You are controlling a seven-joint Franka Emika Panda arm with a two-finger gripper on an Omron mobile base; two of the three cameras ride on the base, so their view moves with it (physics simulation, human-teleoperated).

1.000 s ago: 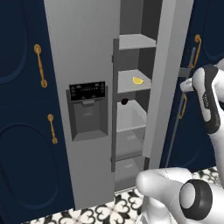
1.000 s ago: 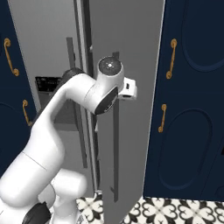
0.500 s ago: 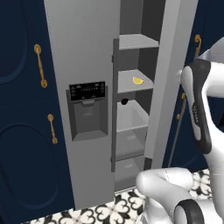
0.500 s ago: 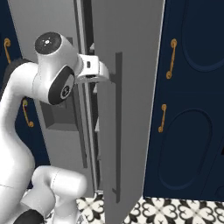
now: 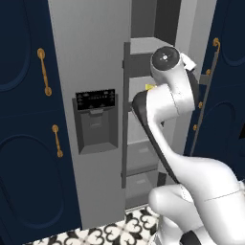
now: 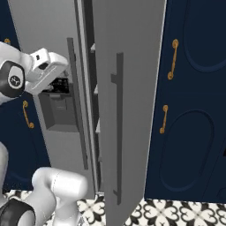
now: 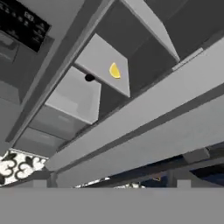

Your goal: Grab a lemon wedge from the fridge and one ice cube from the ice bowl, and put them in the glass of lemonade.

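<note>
Swung leftward, arm now before open fridge [image 5: 91, 57] — gripper wide open, nothing held; lemon wedge [image 7: 114, 70] unpicked on shelf — ice untouched.

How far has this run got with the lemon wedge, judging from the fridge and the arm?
Done: the fridge has its right door swung open, exposing the shelves. In hand: the arm reaches toward that opening; the lemon wedge lies untouched on a shelf. The gripper reads as open and empty. Left: grasp the wedge, fetch an ice cube, and put both in the lemonade.
</note>
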